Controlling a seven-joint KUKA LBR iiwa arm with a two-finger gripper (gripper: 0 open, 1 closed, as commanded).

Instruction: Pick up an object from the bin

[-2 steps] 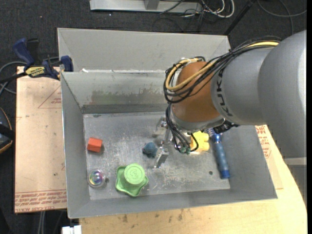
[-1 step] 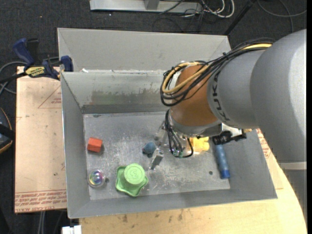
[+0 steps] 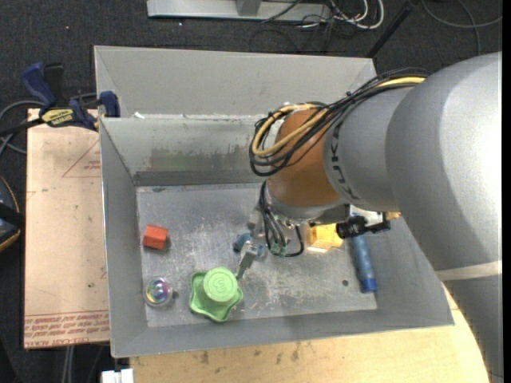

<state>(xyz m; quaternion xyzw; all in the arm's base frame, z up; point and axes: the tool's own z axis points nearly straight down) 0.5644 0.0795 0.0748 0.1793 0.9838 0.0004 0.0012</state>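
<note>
Grey metal bin (image 3: 120, 214), a few loose things scattered on its floor. The arm comes in from the right. Its orange wrist cover (image 3: 299, 166), wrapped in looped cables, hangs above mid-floor. The gripper (image 3: 246, 258) pokes out beneath it, low over bare floor near the middle. Whether it is open or closed cannot be told from this angle, and nothing is seen in its hold. Nearest thing is a green round piece with a frilled base (image 3: 215, 294), close to the bin's near edge and left of centre. It lies just beside the gripper, toward the near-left corner from it, and no gap is seen between them. A small glassy ball (image 3: 159, 292) sits in the near-left corner and an orange-red block (image 3: 156, 238) by the left wall. A blue cylinder (image 3: 363, 266) lies toward the right wall, and a yellow piece (image 3: 323, 236) is half hidden under the wrist. Judgement: the pick is not yet made, and the green piece is the likeliest candidate, being closest. To do the step well, the gripper should centre over the raised green middle rather than the frilled rim, open wide enough to straddle it, go straight down, and close only once well down. Risk: a glancing sideways approach could shove the piece against the near edge or tip it. The ball close by may roll if nudged.
</note>
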